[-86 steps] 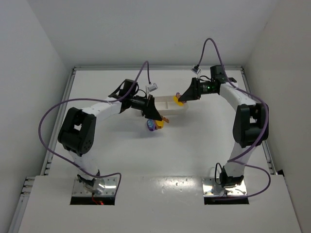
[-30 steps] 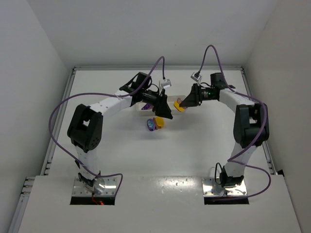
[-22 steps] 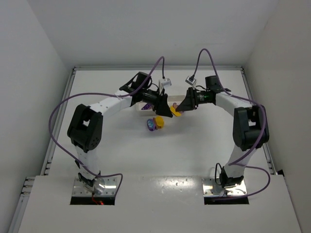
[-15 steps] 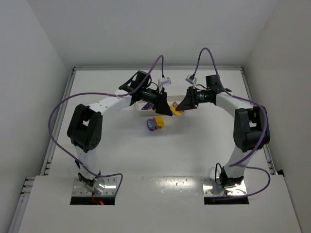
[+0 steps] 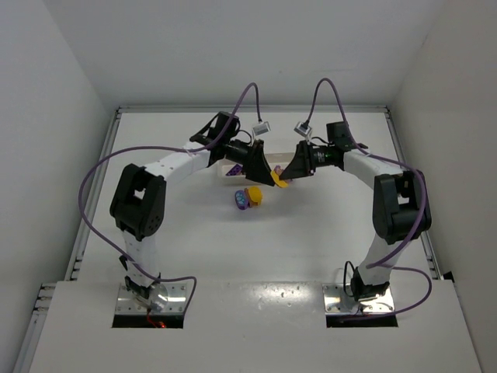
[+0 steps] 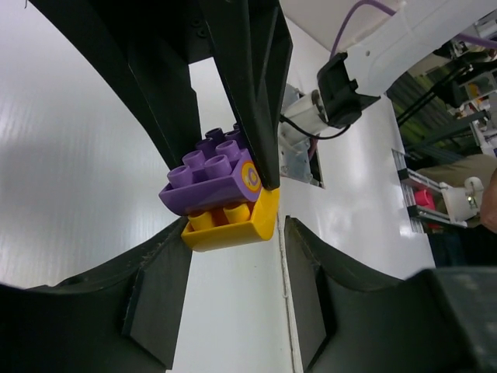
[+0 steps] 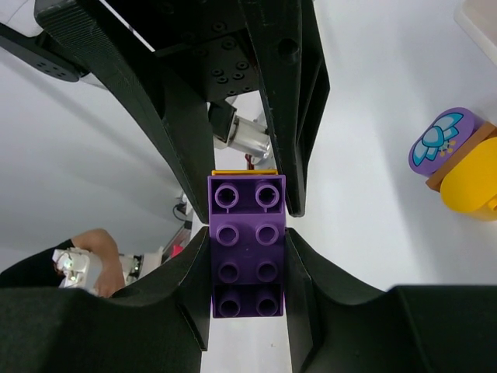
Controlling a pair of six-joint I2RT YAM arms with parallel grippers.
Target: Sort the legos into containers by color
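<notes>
My right gripper (image 7: 247,233) is shut on a purple two-by-four brick (image 7: 247,249) with a yellow brick (image 6: 229,227) stuck to its far end, held in the air. My left gripper (image 6: 233,229) is open, its jaws straddling the yellow brick closely with a thin gap on one side. In the top view the two grippers (image 5: 272,180) (image 5: 286,177) meet tip to tip over the right part of the white tray (image 5: 227,174). A rounded purple piece with a light blue spot (image 7: 437,140) lies on the table against a yellow-orange piece (image 7: 470,183).
The tray is mostly hidden under my left arm; something purple (image 5: 232,168) shows in its visible compartment. The loose pair (image 5: 247,197) lies just in front of the tray. White walls enclose the table on the left, back and right.
My left gripper has swung from the loose pair on the table up and right. My right gripper has carried the stacked bricks left to meet it, and the left jaws now flank the yellow brick.
</notes>
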